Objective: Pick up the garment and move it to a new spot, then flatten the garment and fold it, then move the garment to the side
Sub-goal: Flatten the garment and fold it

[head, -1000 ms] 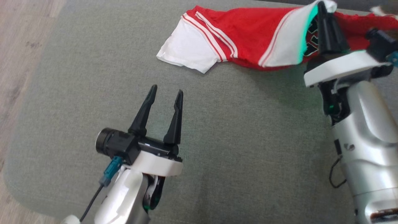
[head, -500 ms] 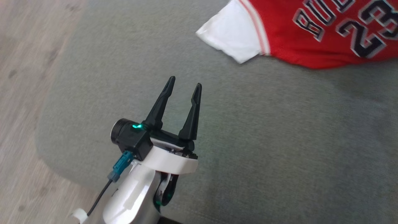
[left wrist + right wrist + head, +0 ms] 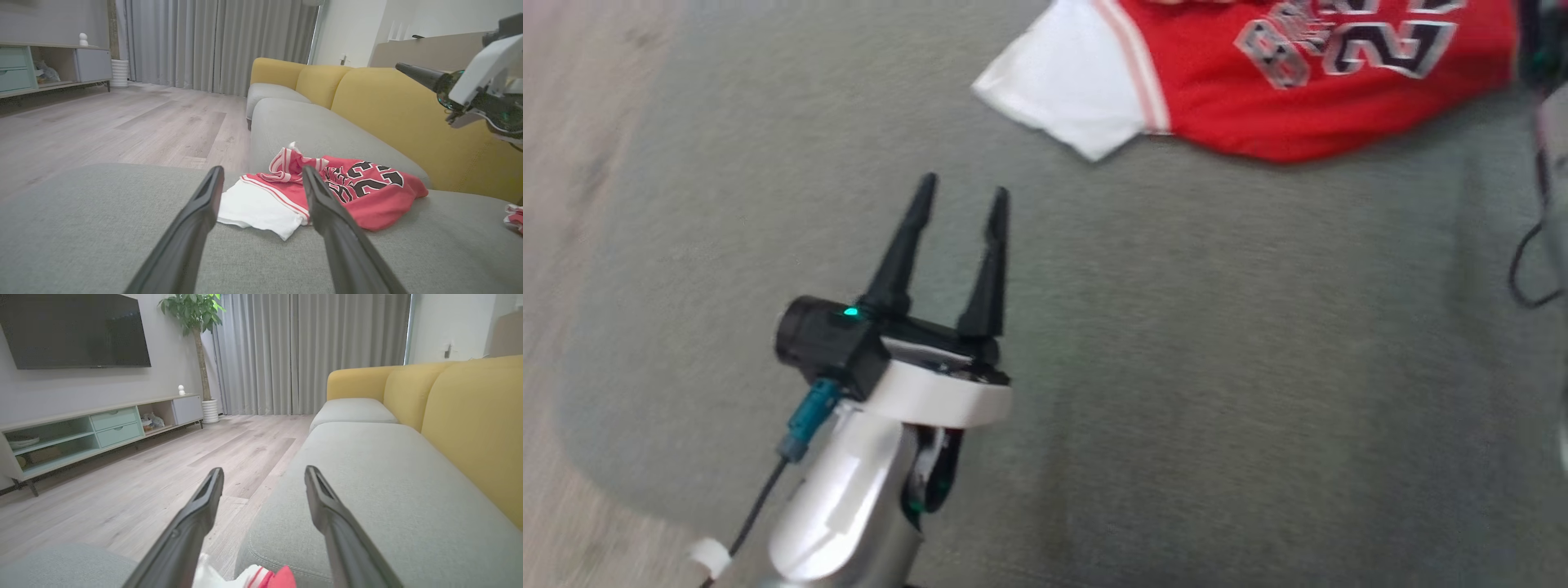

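The jersey [image 3: 1298, 114] lies bunched at the far right of the grey sofa seat [image 3: 1217, 367]; the left gripper [image 3: 962, 194] hangs short of it, fingers apart, empty; the right gripper [image 3: 264, 473] likewise; flattening probably goes best by pinching opposite edges and drawing them outward gently.

Reads as a home living room: long grey-and-yellow sofa [image 3: 408, 465], dark television [image 3: 75, 330] on the wall [image 3: 81, 384] above a low cabinet [image 3: 49, 418] with pale green drawers [image 3: 114, 426] and open shelves [image 3: 53, 437], tall potted plant [image 3: 196, 318] in the corner beside floor-length grey curtains [image 3: 310, 351], pale wood-plank floor [image 3: 163, 477].
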